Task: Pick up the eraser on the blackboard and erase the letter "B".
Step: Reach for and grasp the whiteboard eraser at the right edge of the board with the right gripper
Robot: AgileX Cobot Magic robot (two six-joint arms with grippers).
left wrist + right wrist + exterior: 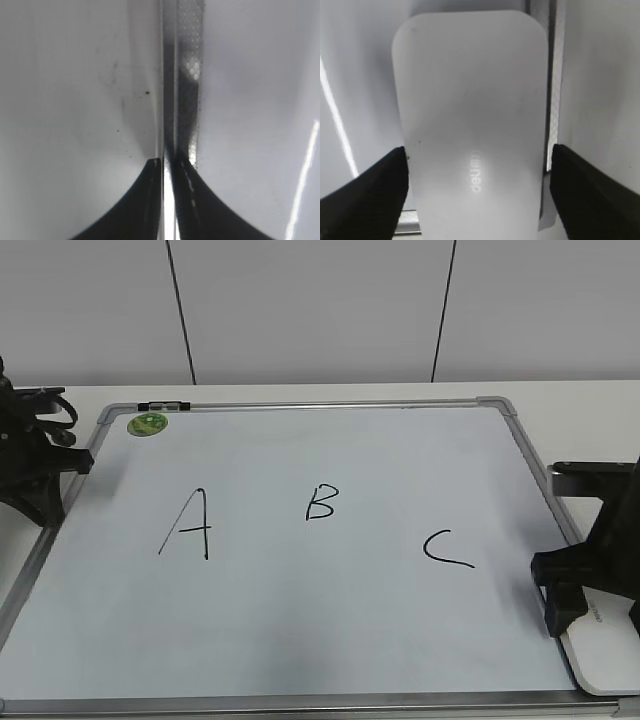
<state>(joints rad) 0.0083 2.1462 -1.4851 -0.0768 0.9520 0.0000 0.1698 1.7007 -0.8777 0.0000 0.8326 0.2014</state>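
The blackboard (300, 620) is a white board with a silver frame, lying flat. A small black letter "B" (321, 503) is drawn near its middle. The white eraser (602, 660) lies at the board's near right corner. In the right wrist view the eraser (470, 100) fills the middle. My right gripper (590, 622) is open, with one finger on each side of the eraser (477, 160); a narrow gap shows at the right finger. My left gripper (45, 510) is shut on the board's left frame (182, 75), with its tips in the left wrist view (166, 162).
A taller "A" (188, 524) is left of the "B" and a "C" (447, 548) is to its right. A round green magnet (147, 424) sits at the far left corner. A small dark marker-like object (163, 405) lies on the far frame. A wall stands behind the table.
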